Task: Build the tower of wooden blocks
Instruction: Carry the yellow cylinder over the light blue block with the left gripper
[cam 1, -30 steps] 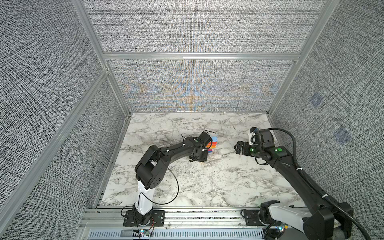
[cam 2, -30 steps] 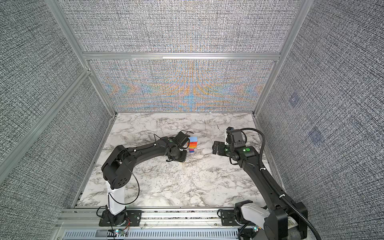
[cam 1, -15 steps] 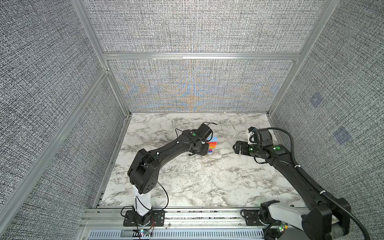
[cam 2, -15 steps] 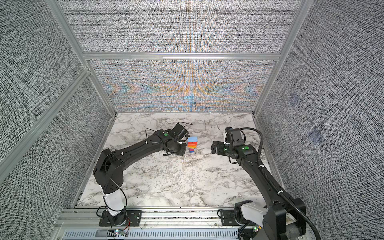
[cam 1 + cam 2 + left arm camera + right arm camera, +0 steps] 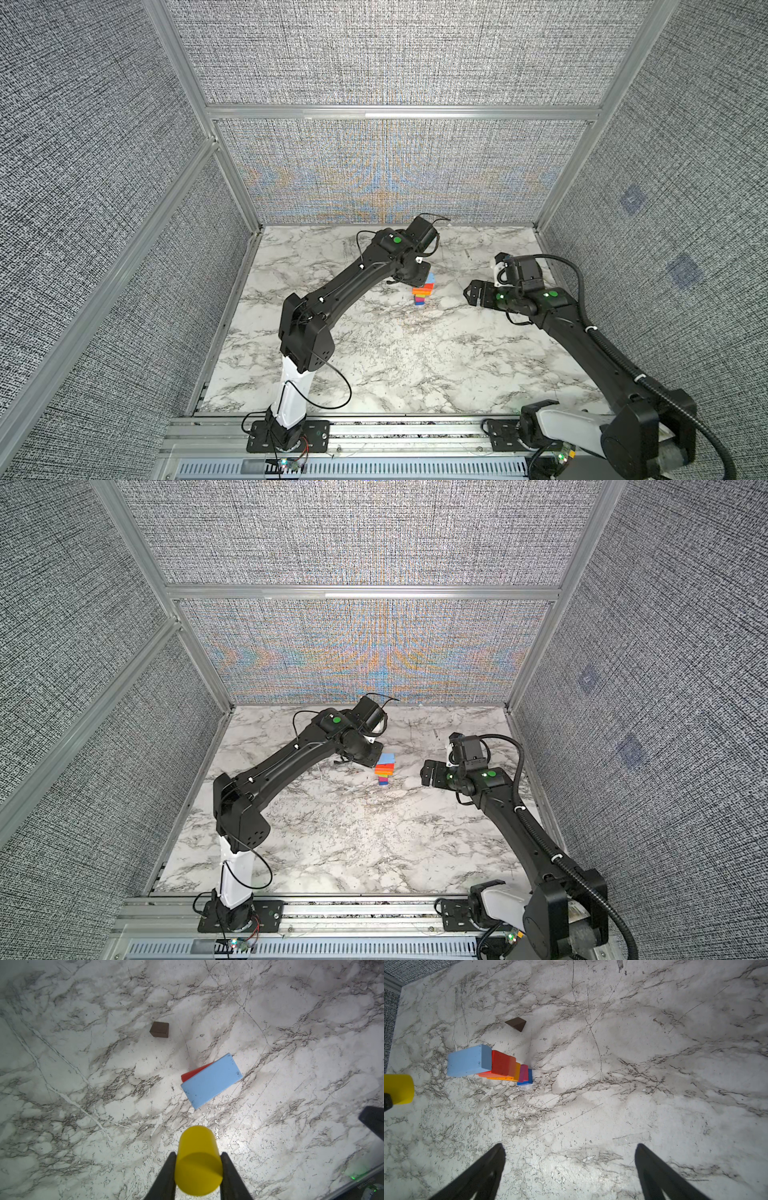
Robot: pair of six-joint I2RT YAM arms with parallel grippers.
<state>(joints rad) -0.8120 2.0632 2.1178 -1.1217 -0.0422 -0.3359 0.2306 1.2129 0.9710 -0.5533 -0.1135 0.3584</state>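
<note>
The tower [image 5: 423, 291] [image 5: 385, 768] stands mid-table, a narrow stack of wood blocks: blue and pink low, orange and red slabs, and a light blue slab [image 5: 211, 1080] on top. The right wrist view shows the tower [image 5: 492, 1066] from the side. My left gripper [image 5: 198, 1155] is shut on a yellow cylinder [image 5: 197, 1164] [image 5: 398, 1088]. It hangs above the table just beside the tower's top, under the left wrist [image 5: 417, 272]. A dark brown triangular block lies alone on the marble behind the tower. My right gripper [image 5: 570, 1147] [image 5: 471, 293] is open and empty, to the right of the tower.
The marble table [image 5: 395, 365] is boxed in by grey fabric walls on aluminium posts [image 5: 232, 174]. A metal rail [image 5: 395, 430] with both arm bases runs along the front edge. The left arm's forearm [image 5: 353, 278] stretches diagonally over the table's left half.
The left arm has risen and swung towards the back, carrying the yellow cylinder up to beside the tower's top. The right arm has barely moved.
</note>
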